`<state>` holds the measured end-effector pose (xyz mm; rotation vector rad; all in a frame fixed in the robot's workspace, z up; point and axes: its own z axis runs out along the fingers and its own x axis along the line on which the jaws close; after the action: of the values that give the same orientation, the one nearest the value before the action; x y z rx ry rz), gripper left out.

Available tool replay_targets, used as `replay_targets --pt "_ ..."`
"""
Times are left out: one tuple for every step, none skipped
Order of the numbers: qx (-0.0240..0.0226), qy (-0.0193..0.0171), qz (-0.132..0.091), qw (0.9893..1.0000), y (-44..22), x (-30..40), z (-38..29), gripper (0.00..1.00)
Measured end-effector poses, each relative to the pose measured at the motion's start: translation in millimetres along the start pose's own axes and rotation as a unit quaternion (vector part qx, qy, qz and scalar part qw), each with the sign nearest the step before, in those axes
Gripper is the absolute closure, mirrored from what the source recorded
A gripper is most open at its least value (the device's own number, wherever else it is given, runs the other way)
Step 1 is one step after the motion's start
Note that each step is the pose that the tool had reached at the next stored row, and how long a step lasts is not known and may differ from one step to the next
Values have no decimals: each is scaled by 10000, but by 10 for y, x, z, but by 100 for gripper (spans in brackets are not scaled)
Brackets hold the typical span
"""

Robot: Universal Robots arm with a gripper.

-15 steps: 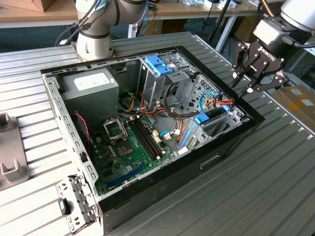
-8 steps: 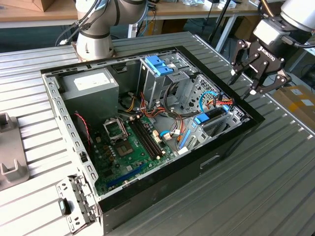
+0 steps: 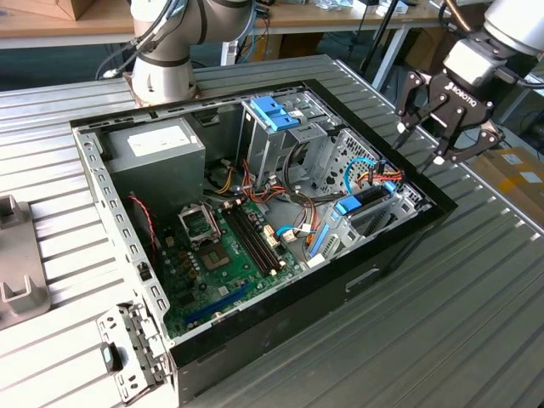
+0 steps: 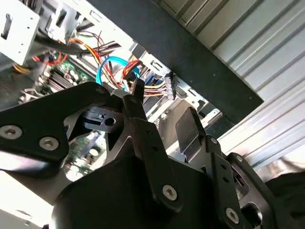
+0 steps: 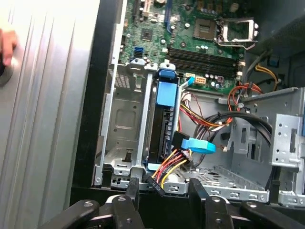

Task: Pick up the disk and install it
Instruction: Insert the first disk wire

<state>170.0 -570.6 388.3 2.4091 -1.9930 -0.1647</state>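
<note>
Currently | gripper (image 3: 448,136): jaws released, empty, above the computer case's (image 3: 374,272) edge at the exterior view's right | disk (image 5: 164,126): seated in drive bay, cables unplugged.

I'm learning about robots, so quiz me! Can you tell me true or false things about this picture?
1. The gripper is holding the disk. False: its fingers are open and empty, and the disk sits in the drive cage.
2. The computer case is open, so the motherboard shows. True.
3. Red and yellow wires lie by the disk's end. True.
4. The case stands on grass. False: it stands on a ribbed metal table.
</note>
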Motion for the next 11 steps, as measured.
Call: replay_targets --pt "-10 11 -141 9999 0 1 8 46" --pt "-19 20 -252 9997 -1 1 14 46" --pt "-27 27 -355 9994 -1 1 20 46" --pt "-34 35 -452 9990 -2 2 25 46" --pt "-41 42 -553 9985 -2 2 31 46" --pt "-55 56 -742 9972 -3 3 40 46" --pt "-66 67 -883 9961 -3 3 44 46" --pt "-83 84 -1109 9938 -3 4 50 46" --pt "-94 96 -1265 9919 -4 4 54 46" --pt "-107 109 -1436 9895 -4 4 57 46" --pt "-115 117 -1549 9878 -4 4 60 46"
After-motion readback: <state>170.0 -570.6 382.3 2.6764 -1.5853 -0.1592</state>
